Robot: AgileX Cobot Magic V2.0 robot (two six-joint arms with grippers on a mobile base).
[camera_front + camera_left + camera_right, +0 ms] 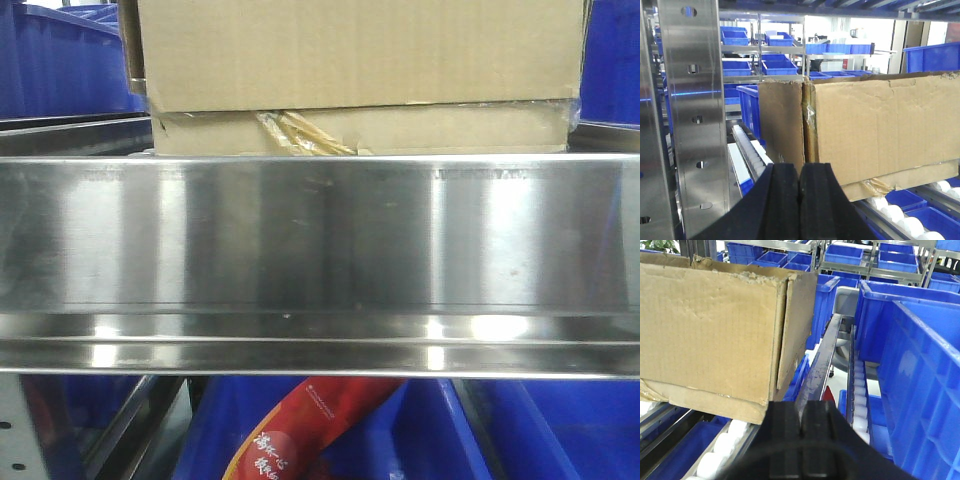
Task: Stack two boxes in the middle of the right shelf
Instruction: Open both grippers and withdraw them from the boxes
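Boxes (360, 75), upper frame on shelf (320, 240): stiff corrugated, likely light, dented; push flat sides. Left gripper (800, 200) and right gripper (801, 440) both pressed together, empty.

I see the upper box (350, 50) sitting flat atop the lower box (400, 130), torn tape at its seam, behind the shiny shelf (320, 240) lip at top of frame.

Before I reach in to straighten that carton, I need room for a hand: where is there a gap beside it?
Left of the cardboard box, a narrow bare strip of rollers runs between it and the perforated upright. On its right side a slim gap with a metal rail separates it from the blue bins, which crowd that side. Both grippers, left and right, sit shut.
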